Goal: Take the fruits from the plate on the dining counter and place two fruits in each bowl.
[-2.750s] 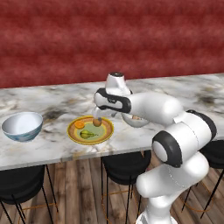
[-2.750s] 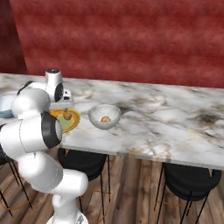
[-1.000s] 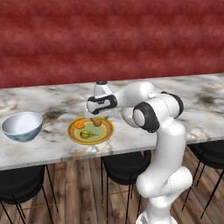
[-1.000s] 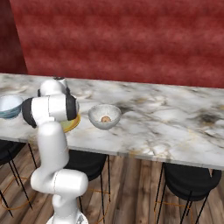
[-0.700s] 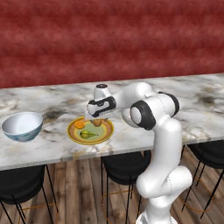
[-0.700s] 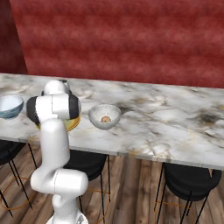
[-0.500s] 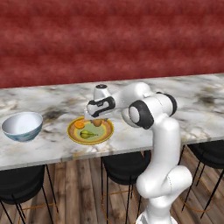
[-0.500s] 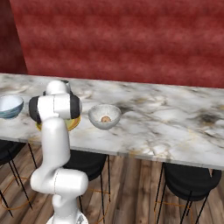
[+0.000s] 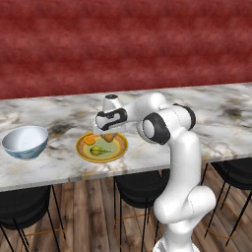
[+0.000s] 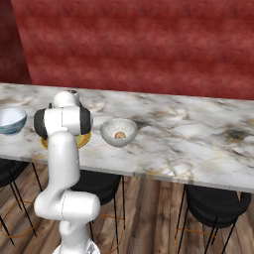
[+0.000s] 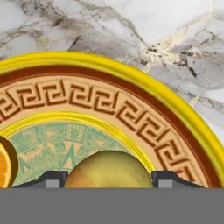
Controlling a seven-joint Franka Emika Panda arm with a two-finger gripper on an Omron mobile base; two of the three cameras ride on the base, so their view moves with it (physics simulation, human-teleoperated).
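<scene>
End effector (image 11: 107, 181) low over plate (image 9: 83, 152), fingertips (image 11: 51, 179) flanking brown fruit (image 11: 108, 170); firm grip unconfirmed. Fruit likely light, firm, smooth, prone to roll: take across widest middle. Plate on surface (image 9: 59, 118), between bowls.

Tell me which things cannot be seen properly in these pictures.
- Plate, right base view: mostly hidden behind the arm.
- Brown fruit, hand view: lower part cut off at the bottom.
- Orange fruit, hand view: cut by the left edge.
- Fruit in grey bowl: too small to identify.
</scene>
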